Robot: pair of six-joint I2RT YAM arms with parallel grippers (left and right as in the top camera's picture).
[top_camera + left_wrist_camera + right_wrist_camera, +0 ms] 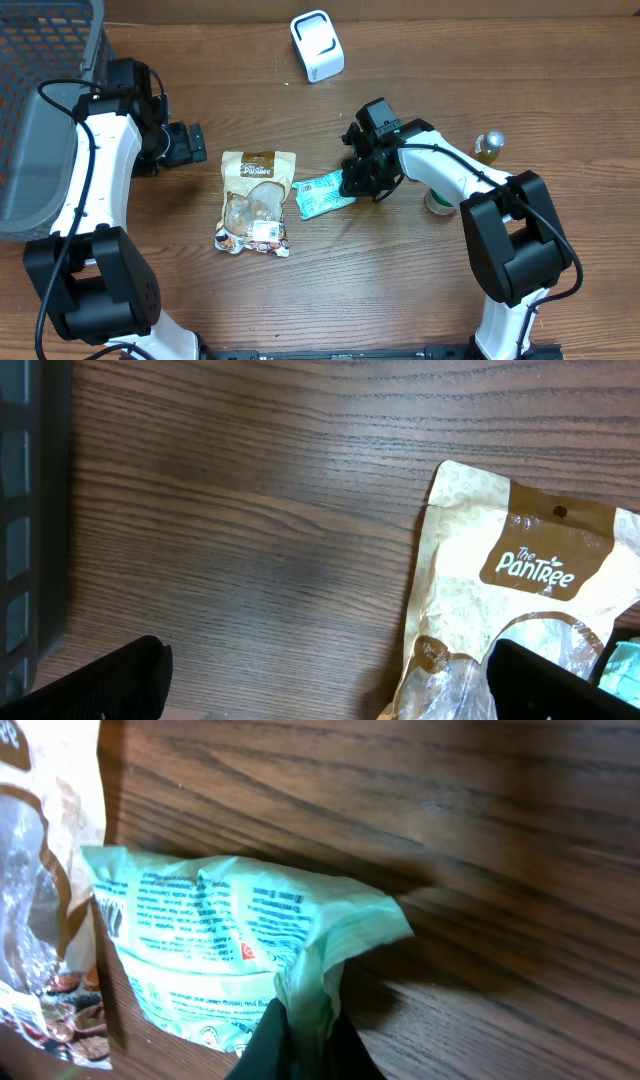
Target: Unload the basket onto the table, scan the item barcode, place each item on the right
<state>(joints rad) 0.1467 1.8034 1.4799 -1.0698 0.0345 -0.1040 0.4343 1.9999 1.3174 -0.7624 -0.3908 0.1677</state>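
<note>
A mint-green printed packet [322, 193] lies on the wooden table, just right of a tan PanTree pouch [255, 200]. My right gripper [358, 178] is shut on the packet's right end. In the right wrist view the dark fingers [285, 1045] pinch a crumpled fold of the green packet [220, 920]. A white scanner [317, 45] stands at the back of the table, well apart from the packet. My left gripper [185, 143] hangs open left of the pouch's top. In its wrist view the pouch [520, 590] reaches under the right finger [555, 680], with bare wood between the jaws.
A grey mesh basket [40, 120] fills the far left edge. A small bottle with a silver cap [488, 146] stands behind my right forearm, and a round jar or roll [440, 200] partly under it. The pouch's edge [30, 870] lies against the packet's left side.
</note>
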